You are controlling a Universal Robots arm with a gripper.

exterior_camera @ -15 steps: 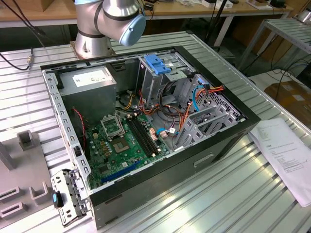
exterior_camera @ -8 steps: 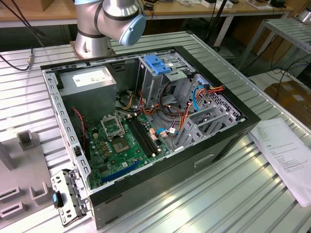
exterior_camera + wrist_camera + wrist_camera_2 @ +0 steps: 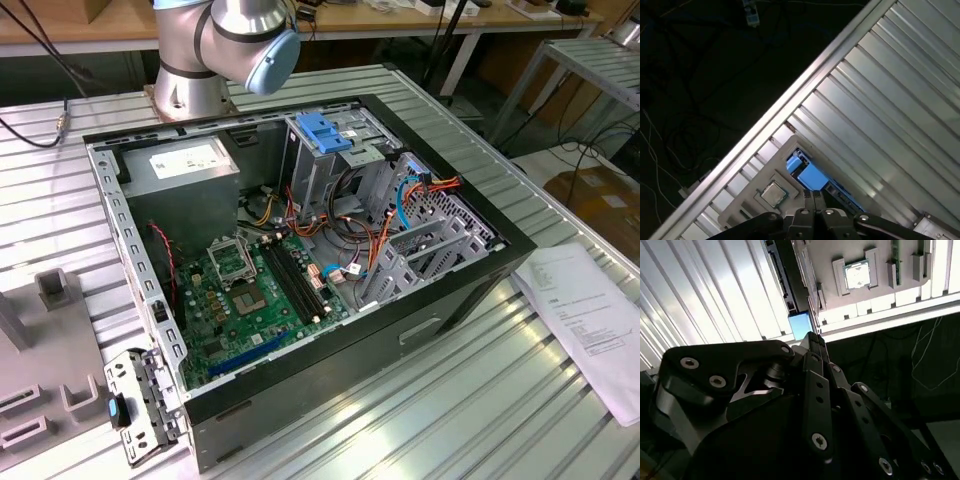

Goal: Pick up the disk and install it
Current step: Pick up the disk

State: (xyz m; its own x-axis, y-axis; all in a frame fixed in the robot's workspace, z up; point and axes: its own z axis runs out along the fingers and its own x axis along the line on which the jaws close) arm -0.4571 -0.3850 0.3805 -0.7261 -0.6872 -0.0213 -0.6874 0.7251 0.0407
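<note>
The disk (image 3: 810,175) stands on edge in a slot of a grey holder plate, its light-blue rail end facing the camera. In the second wrist view the disk (image 3: 800,326) shows the same blue end, with its dark edge running away along the plate. My gripper (image 3: 815,196) hangs just over that blue end with its black fingers drawn together and nothing between them. In the second wrist view the gripper (image 3: 812,337) tapers to one tip beside the blue end. I cannot tell whether it touches the disk.
The open computer case (image 3: 300,375) lies on the ribbed metal table, with its metal drive cage and blue latch (image 3: 325,130) at the back. A processor chip (image 3: 857,275) sits in the holder plate near the disk. A paper sheet (image 3: 590,320) lies on the exterior view's right.
</note>
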